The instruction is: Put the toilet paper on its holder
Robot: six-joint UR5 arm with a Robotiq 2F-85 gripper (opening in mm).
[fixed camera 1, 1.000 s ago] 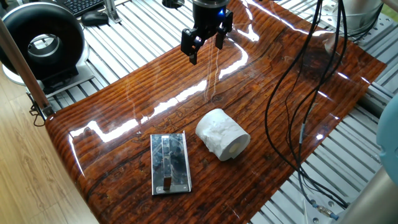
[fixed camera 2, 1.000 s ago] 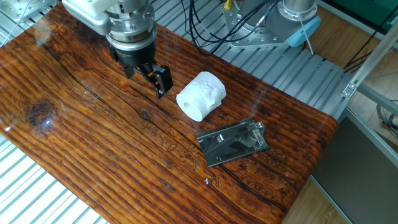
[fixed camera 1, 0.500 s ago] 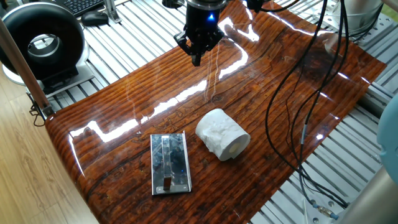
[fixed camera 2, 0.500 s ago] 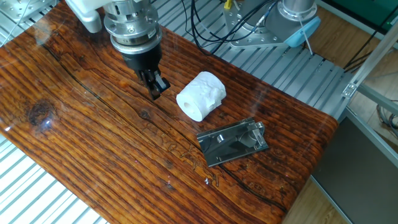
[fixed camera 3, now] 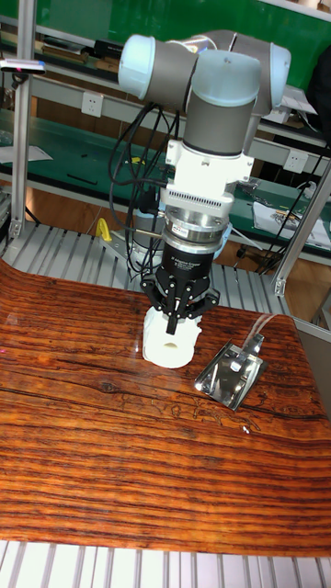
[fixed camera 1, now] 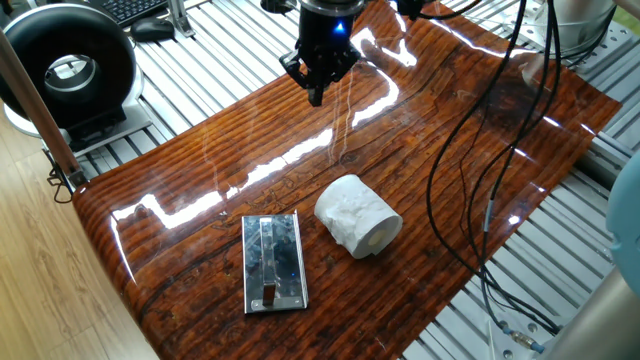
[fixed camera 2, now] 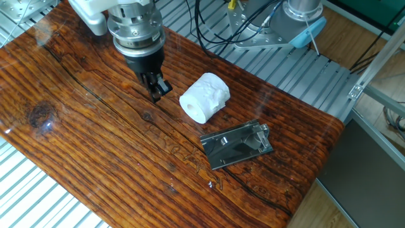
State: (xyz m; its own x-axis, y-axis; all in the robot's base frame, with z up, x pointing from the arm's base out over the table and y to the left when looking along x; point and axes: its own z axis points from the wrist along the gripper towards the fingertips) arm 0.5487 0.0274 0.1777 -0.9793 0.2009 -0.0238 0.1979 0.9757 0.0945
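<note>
The toilet paper (fixed camera 1: 358, 216) (fixed camera 2: 204, 97) (fixed camera 3: 175, 347) is a white roll lying on its side on the wooden table, its core hole facing the front edge in one fixed view. Just beside it the holder (fixed camera 1: 273, 262) (fixed camera 2: 237, 145) (fixed camera 3: 230, 374), a shiny chrome plate with a raised bar, lies flat. My gripper (fixed camera 1: 317, 95) (fixed camera 2: 157, 92) (fixed camera 3: 174, 323) hangs above the table behind the roll, clear of it. Its fingers are pressed together with nothing between them.
A large black-and-white ring-shaped device (fixed camera 1: 68, 70) stands off the table at the far left. Black cables (fixed camera 1: 480, 150) hang over the table's right side. The robot base (fixed camera 2: 297, 19) sits beyond the far edge. Slatted aluminium (fixed camera 1: 200, 70) surrounds the tabletop.
A second ago the fingers stood apart; they have closed together. Over the last half second the gripper has held still. Roll and holder have not moved.
</note>
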